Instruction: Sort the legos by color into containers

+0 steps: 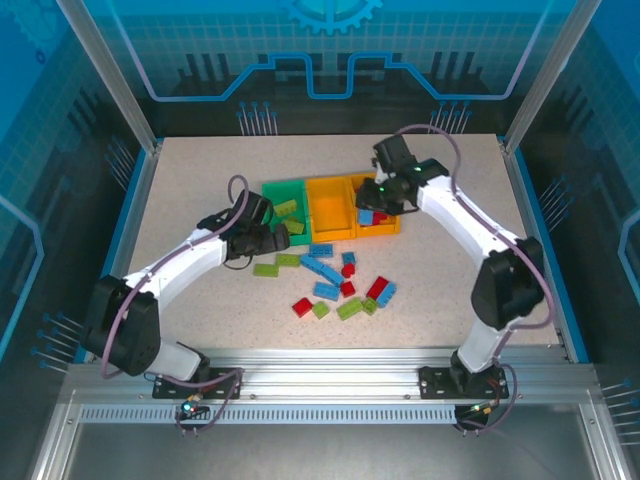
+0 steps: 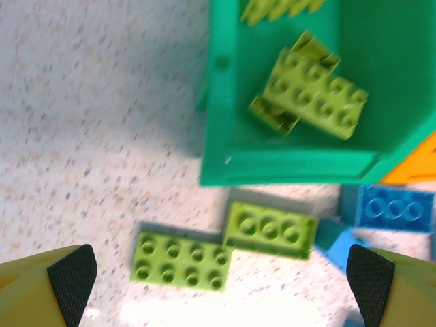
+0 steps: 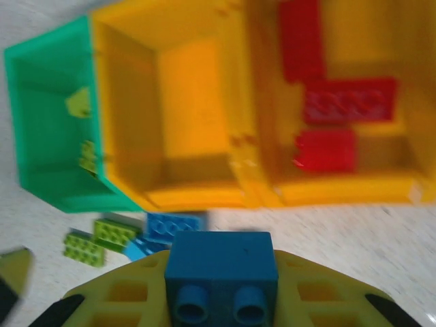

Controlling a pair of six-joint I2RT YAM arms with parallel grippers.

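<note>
Three joined containers stand mid-table: a green bin (image 1: 272, 192), an empty orange bin (image 1: 330, 208) and an orange bin (image 1: 392, 228) holding red legos (image 3: 344, 102). My right gripper (image 3: 221, 296) is shut on a blue lego (image 3: 221, 255), over the right orange bin. In the overhead view the right gripper (image 1: 380, 203) hovers at the right orange bin. My left gripper (image 2: 221, 286) is open above two lime legos (image 2: 182, 261) (image 2: 270, 229) lying on the table in front of the green bin (image 2: 225, 102). That bin holds lime legos (image 2: 313, 95).
Loose blue (image 1: 322, 268), red (image 1: 302, 306) and lime (image 1: 349, 308) legos are scattered on the speckled table in front of the bins. A blue lego (image 2: 395, 208) lies right of the lime pair. Enclosure posts and blue rails border the table.
</note>
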